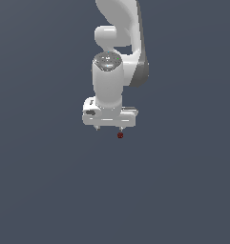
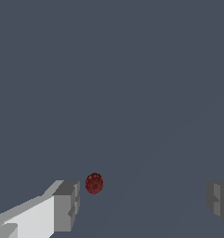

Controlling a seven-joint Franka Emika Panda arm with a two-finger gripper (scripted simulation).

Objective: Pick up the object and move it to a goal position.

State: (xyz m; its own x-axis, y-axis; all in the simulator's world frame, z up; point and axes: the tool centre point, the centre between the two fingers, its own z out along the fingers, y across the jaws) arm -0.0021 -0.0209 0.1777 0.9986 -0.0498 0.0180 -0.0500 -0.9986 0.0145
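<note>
Dark red ball (image 1: 120, 135): a tiny, roundish, slightly bumpy object, seen a little below the centre of the exterior view and, in the wrist view (image 2: 94, 183), in the lower part of the frame, left of the middle. It lies on the plain grey-blue bench (image 1: 45, 190), which fills the background of both views without visible edge or marking.

Gripper (image 1: 109, 127): white, far larger than the ball, pointing downward just above it in the exterior view. Its two short fingertips (image 1: 97, 127) are spread wide apart and hold nothing. In the exterior view the ball sits just beneath the fingertip on the exterior view's right, not midway between the two. The wrist view (image 2: 143, 200) agrees: the ball appears close beside the grey pad of one finger (image 2: 67, 204) at lower left, with a narrow gap of bench showing between them, while the other finger pad (image 2: 219, 201) stands well apart at the lower right edge of the frame. Whether the fingertips touch the bench cannot be told.

Arm (image 1: 117, 43): white links with grey joint sections, rising from the gripper out of the top of the exterior view, slightly right of centre.
</note>
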